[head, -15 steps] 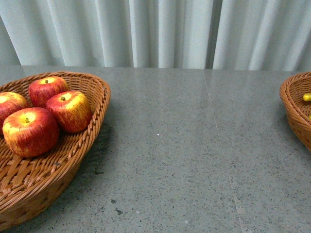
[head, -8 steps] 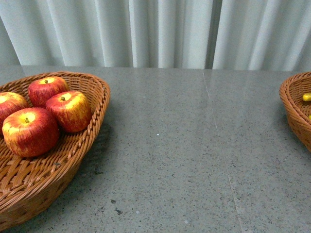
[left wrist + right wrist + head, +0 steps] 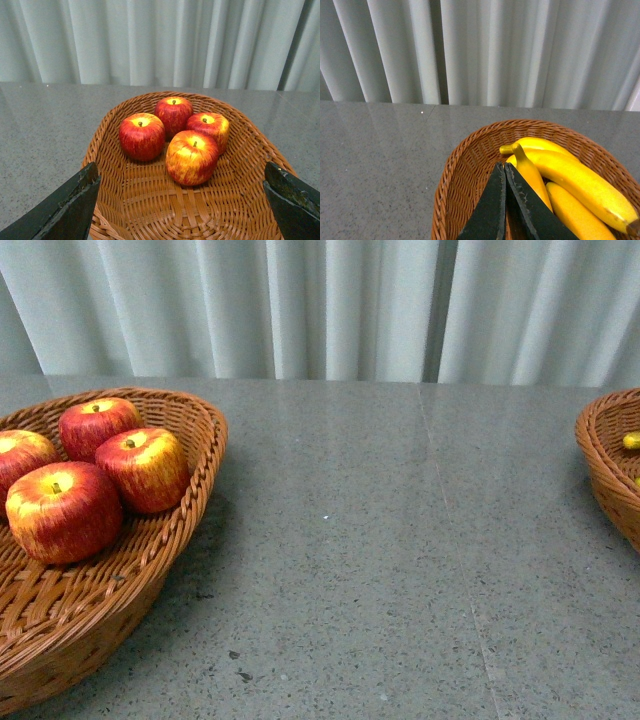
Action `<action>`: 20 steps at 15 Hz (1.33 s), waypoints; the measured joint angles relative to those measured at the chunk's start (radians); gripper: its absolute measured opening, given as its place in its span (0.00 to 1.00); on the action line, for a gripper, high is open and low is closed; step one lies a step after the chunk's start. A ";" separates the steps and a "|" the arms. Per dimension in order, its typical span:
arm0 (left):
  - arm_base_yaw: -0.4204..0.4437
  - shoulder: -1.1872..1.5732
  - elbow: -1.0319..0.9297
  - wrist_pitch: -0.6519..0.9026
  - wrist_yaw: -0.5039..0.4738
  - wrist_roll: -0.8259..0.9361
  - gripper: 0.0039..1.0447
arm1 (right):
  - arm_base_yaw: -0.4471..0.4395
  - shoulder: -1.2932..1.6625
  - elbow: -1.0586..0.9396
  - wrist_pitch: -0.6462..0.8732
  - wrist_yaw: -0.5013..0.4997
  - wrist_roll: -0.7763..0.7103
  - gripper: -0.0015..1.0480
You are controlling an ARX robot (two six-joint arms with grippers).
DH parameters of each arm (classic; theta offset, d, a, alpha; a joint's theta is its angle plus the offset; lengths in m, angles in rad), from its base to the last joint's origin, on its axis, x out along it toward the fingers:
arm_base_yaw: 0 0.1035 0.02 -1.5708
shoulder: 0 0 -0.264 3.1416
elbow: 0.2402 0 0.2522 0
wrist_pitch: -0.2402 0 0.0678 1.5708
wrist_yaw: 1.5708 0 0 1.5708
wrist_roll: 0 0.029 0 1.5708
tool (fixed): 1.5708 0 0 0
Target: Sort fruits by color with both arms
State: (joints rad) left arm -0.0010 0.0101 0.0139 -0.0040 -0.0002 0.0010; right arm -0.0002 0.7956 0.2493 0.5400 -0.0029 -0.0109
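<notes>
Nothing has visibly moved since the earlier frames: four red-and-yellow plastic apples [image 3: 175,132] sit in the brown wicker basket [image 3: 120,200] ahead of the left jaws [image 3: 182,200], spread wide and empty, while glossy yellow bananas [image 3: 560,175] fill another wicker basket [image 3: 465,165] just beyond the right jaws [image 3: 505,200], pressed together on nothing, so a careless descent could snag a rim and tip sorted fruit onto the grey speckled desk [image 3: 380,540].

Pale pleated curtain [image 3: 330,305] behind grey speckled stone tabletop [image 3: 380,560]

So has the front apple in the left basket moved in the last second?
No. The front apple sits at the same spot clear of the basket rim and beside its neighbour apple in the front view.
</notes>
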 joint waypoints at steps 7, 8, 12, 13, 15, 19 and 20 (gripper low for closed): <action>0.000 0.000 0.000 0.000 0.000 0.000 0.94 | 0.000 -0.216 -0.154 -0.060 0.000 0.000 0.02; 0.000 0.000 0.000 0.000 0.000 0.000 0.94 | 0.000 -0.250 -0.167 -0.080 0.000 0.000 0.02; 0.000 0.000 0.000 0.000 0.000 0.000 0.94 | 0.000 -0.364 -0.204 -0.158 0.000 0.000 0.02; 0.000 0.000 0.000 0.000 0.000 0.000 0.94 | 0.000 -0.394 -0.211 -0.178 0.000 0.000 0.02; 0.000 0.000 0.000 0.000 0.000 0.000 0.94 | 0.000 -0.424 -0.237 -0.180 0.000 0.000 0.02; 0.000 0.000 0.000 0.000 0.000 0.000 0.94 | 0.000 -0.528 -0.237 -0.272 0.000 0.000 0.02; 0.000 0.000 0.000 0.000 0.000 0.000 0.94 | 0.000 -0.550 -0.237 -0.293 0.000 0.001 0.02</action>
State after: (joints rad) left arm -0.0010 0.0101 0.0139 -0.0040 -0.0002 0.0010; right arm -0.0002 0.2455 0.0124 0.2466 -0.0025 -0.0101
